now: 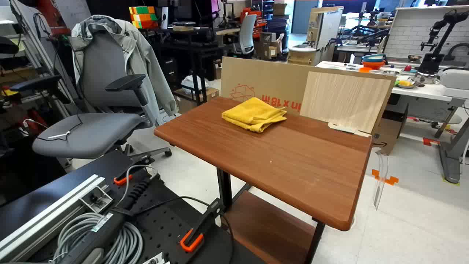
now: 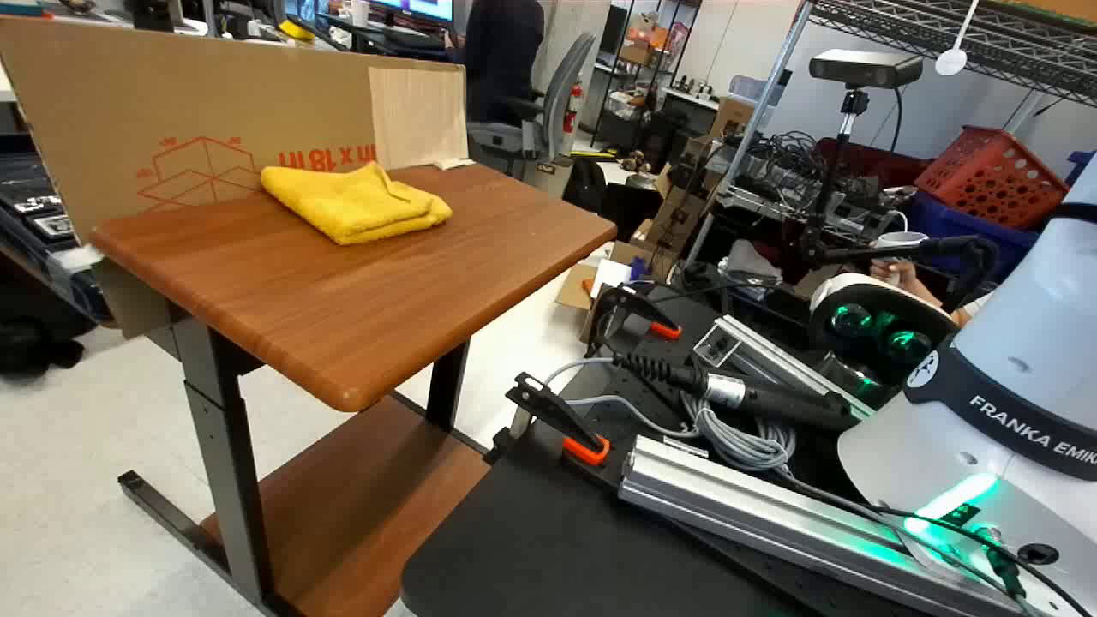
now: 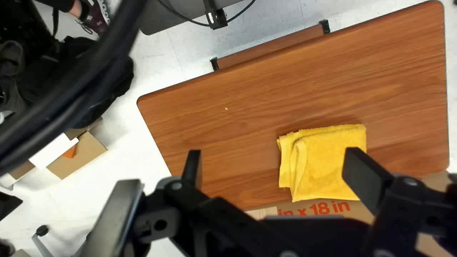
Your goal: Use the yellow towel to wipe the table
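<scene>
The folded yellow cloth towel (image 1: 254, 114) lies on the rectangular brown wood-grain table (image 1: 271, 157), near the edge where the flat brown cardboard panel (image 1: 273, 79) stands. In the wrist view, the black two-fingered claw (image 3: 273, 160) holds nothing and its fingers (image 3: 365, 180) are wide apart, so the step in hand is probably to reach the towel. It is better to centre the claw above it first, descend slowly, and pinch several layers together, without pushing against the panel.
</scene>
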`<state>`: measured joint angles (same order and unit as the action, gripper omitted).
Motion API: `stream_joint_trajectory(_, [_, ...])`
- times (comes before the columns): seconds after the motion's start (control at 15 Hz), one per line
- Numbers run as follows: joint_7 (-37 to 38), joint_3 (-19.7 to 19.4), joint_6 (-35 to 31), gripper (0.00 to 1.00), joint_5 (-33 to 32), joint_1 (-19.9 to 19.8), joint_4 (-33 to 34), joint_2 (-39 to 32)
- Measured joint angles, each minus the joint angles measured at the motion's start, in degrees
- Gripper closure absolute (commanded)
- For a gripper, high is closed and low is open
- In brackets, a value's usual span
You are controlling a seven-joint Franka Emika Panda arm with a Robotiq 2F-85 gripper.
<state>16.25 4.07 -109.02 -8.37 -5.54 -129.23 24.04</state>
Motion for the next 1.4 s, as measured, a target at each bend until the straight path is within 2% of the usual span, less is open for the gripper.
stream_joint_trajectory(0.4, [1.42,0.70,-0.35,0.00,0.07,1.19,0.90,-2.19])
stream_joint_trajectory(0.67, [5.08,2.71,-3.33,0.00,-0.14,2.74,3.40,-9.92])
stream_joint_trajectory(1.07, [8.11,3.10,-4.95,0.00,-0.76,5.18,9.41,-19.50])
stream_joint_trajectory(1.4, [16.41,1.48,-13.83,0.00,-0.77,5.31,15.02,-32.18])
